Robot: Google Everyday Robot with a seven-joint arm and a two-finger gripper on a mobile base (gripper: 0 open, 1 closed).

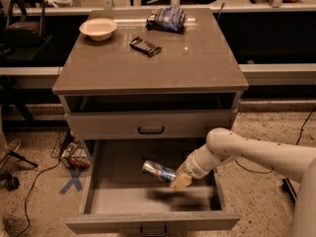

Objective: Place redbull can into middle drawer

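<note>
your tool (177, 179) grips the redbull can (158, 171), holding it nearly on its side over the floor of the open middle drawer (123, 204). you can't read the can's lettering. on the surface (197, 68), a bowl (98, 28) sits at the back left corner and a snack bag (166, 19) at the back edge.
</note>
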